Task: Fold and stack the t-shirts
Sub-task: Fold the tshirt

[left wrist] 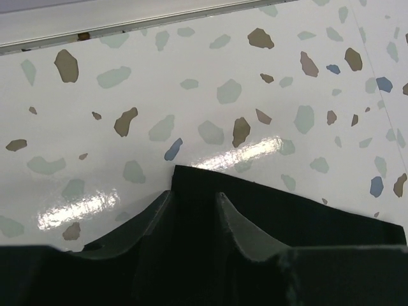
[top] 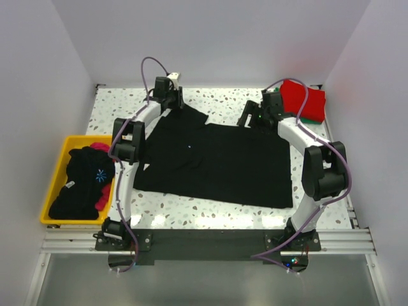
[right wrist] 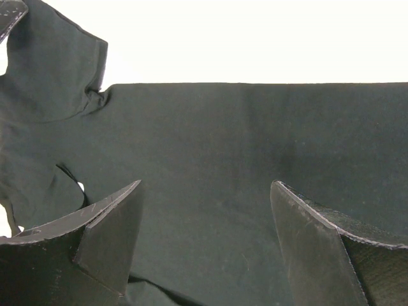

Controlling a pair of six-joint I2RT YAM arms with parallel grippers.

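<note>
The black t-shirt point(top: 217, 162) lies spread flat across the middle of the speckled desk point(top: 210, 209), its sleeve end toward the upper left of the overhead frame; a tiny pale spot shows near its centre.

The left hand point(left wrist: 194, 217) is low over the shirt's upper-left corner; in its wrist view the two fingers point(left wrist: 237, 224) stand partway apart with a straight dark cloth edge lying between them; whether they pinch the cloth, I cannot tell.

The right hand point(right wrist: 207, 236) hangs over the shirt's upper edge, right of centre in the overhead frame; its jaws are spread wide and grip nothing; black cloth fills its wrist view beneath them, with a sleeve in the upper left of that frame.

A folded red t-shirt point(top: 305, 95) sits in the upper right corner of the desk, with a sliver of green cloth point(top: 313, 119) showing under its lower edge.

At the left edge, a yellow bin point(top: 54, 178) holds a heap of black garments point(top: 83, 182) with pink cloth point(top: 100, 147) peeking out beside it.
</note>
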